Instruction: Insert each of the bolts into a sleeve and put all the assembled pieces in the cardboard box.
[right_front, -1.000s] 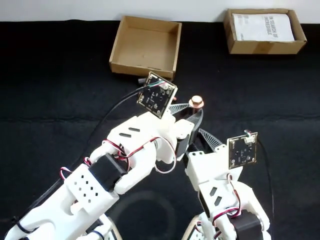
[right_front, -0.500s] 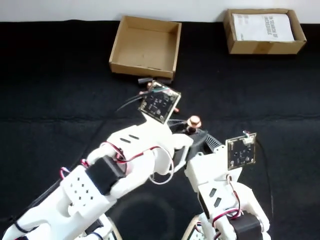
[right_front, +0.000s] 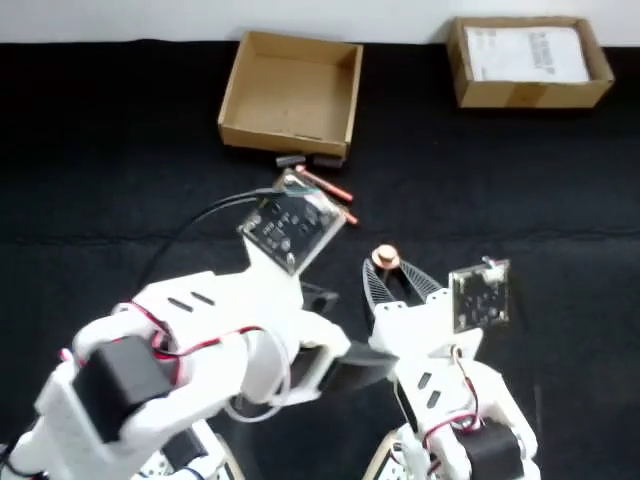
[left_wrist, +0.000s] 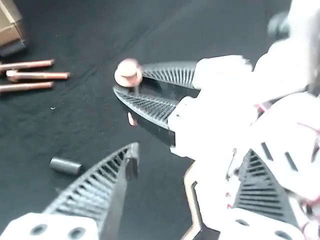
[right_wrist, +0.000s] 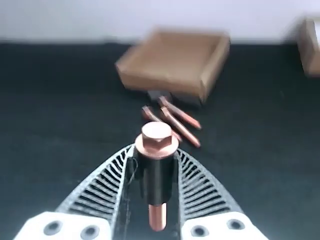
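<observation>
My right gripper (right_wrist: 156, 170) is shut on a black sleeve (right_wrist: 156, 176) with a copper bolt (right_wrist: 156, 137) through it, held upright, the hex head on top and the tip showing below. From above, the bolt head (right_front: 386, 258) stands at the tips of the right gripper (right_front: 392, 278). The left gripper (left_wrist: 190, 152) is open and holds nothing, a little nearer than the held bolt (left_wrist: 127, 72). Three loose bolts (right_front: 325, 190) lie in front of the empty cardboard box (right_front: 232, 98). Two loose sleeves (right_front: 308, 160) rest against its front wall, and another sleeve (left_wrist: 65, 165) lies on the mat.
A second cardboard box (right_front: 470, 92) with printed paper inside sits at the far right. The black mat (right_front: 520, 200) covers the table. The left arm's white body (right_front: 200, 340) takes up the near left.
The left arm has pulled back toward the near left, away from the bolt. The right gripper has stayed in place, holding the bolt and sleeve. Loose bolts near the box have come into sight.
</observation>
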